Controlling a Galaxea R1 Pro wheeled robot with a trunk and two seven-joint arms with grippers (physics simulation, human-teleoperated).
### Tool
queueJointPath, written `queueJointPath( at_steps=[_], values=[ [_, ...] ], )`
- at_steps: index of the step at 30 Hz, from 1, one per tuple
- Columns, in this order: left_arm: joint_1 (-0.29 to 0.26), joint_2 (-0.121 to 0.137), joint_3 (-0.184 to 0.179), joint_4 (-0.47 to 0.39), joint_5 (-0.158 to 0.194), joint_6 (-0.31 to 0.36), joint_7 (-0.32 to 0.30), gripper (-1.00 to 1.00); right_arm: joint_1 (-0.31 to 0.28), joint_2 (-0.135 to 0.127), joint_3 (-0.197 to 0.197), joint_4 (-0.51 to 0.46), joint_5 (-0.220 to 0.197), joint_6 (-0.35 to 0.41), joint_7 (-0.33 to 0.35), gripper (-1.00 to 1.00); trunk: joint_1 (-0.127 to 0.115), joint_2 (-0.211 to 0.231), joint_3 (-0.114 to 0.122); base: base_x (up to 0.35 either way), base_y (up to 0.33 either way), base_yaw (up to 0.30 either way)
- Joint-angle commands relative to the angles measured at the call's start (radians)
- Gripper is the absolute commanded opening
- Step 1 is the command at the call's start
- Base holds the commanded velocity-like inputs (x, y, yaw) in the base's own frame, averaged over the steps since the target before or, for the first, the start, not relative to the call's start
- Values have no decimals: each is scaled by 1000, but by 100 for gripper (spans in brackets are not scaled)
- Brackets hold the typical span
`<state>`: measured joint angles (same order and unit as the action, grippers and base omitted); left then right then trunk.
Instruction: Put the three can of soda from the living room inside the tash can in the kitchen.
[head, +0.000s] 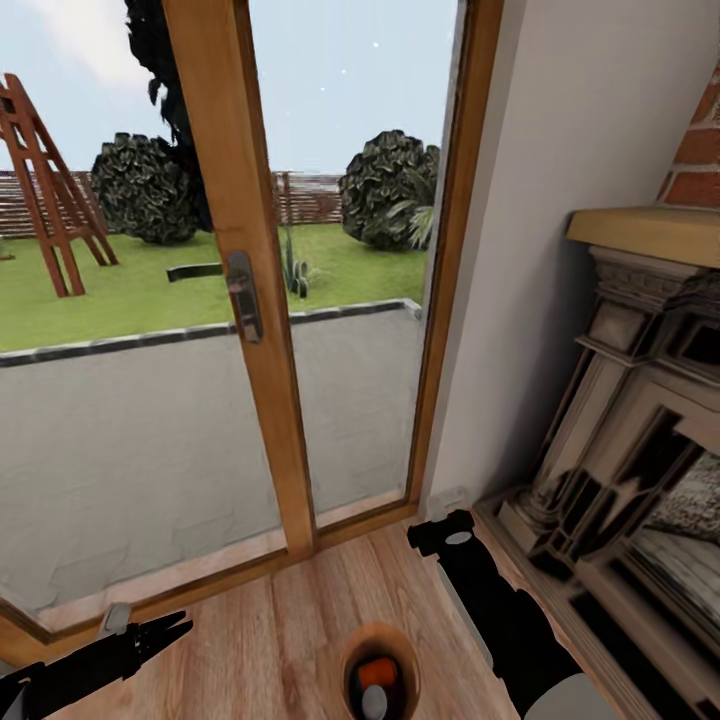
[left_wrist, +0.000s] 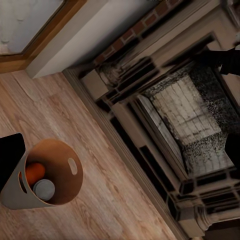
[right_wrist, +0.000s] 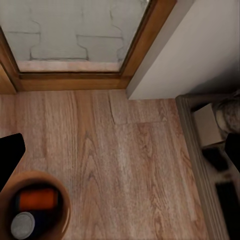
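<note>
Cans sit in the tash can (left_wrist: 47, 175) beside the fireplace (head: 640, 430): you see one orange (left_wrist: 34, 172), one pale-topped (left_wrist: 44, 189); kitchen trip remains. Left pincer (head: 165, 632) looks open; right, cannot tell.

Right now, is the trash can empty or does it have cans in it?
Not empty. The trash can holds an orange can and a pale can top; a third can cannot be told.

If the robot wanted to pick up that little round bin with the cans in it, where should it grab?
Probably the thin brown rim of the pale round bin, coming from above: it stands upright and open-topped. An oval handle slot in the wall offers a finger hold.
</note>
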<state>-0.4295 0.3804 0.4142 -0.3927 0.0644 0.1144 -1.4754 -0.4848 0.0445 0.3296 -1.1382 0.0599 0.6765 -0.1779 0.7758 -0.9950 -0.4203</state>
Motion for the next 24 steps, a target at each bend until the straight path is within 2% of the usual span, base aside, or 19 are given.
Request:
queueJointPath(
  at_steps=[1, 24],
  values=[
    [0, 0, 0, 0, 0, 0, 0, 100, 0, 0, 0, 0, 0, 0, 0, 100, 0, 0, 2, 0, 0, 0],
    [0, 0, 0, 0, 0, 0, 1, 100, 0, 0, -1, 0, 0, -1, 2, 100, 0, 0, 40, 0, 0, 0]
  ],
)
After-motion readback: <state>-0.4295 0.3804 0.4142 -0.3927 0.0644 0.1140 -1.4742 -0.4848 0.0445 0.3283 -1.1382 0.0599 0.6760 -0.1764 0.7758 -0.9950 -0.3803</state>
